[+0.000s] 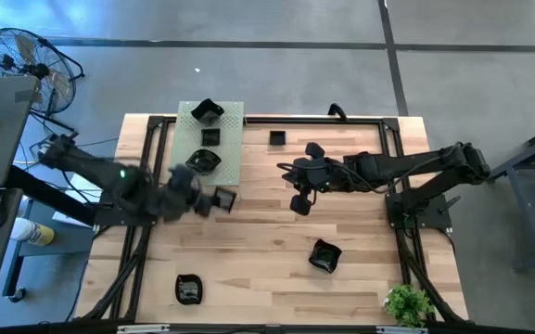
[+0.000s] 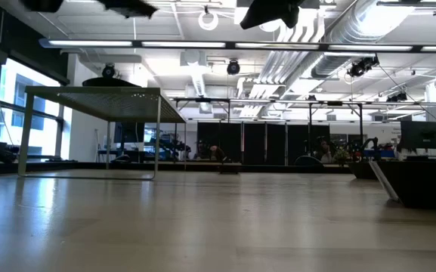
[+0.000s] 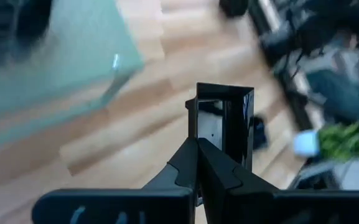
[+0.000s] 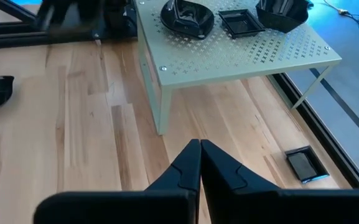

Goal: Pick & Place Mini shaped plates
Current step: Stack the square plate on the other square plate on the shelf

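My left gripper (image 1: 210,199) hangs over the table just near of the pale green board (image 1: 235,158), shut on a small square black plate (image 1: 223,198). Three black plates sit on the board: a wavy one (image 1: 207,112), a square one (image 1: 210,137) and a leaf-like one (image 1: 204,160). On the table lie another square plate (image 1: 277,139), a wavy plate (image 1: 324,256) and one more plate (image 1: 189,289). My right gripper (image 1: 299,205) hangs shut and empty over the table's middle. My left gripper pinches one side wall (image 3: 196,121) of the square plate (image 3: 224,124) between its two fingers. The fingers come from the table's left, slanting down. The plate is lifted clear of the table and stands out beyond the fingertips, turned up on edge.
The board stands on legs at the far left (image 4: 241,53), with room beneath it. A small green plant (image 1: 406,304) sits at the near right corner. Black frame rails (image 1: 397,186) run along the table's sides. Bare wood lies between the two grippers and toward the near edge.
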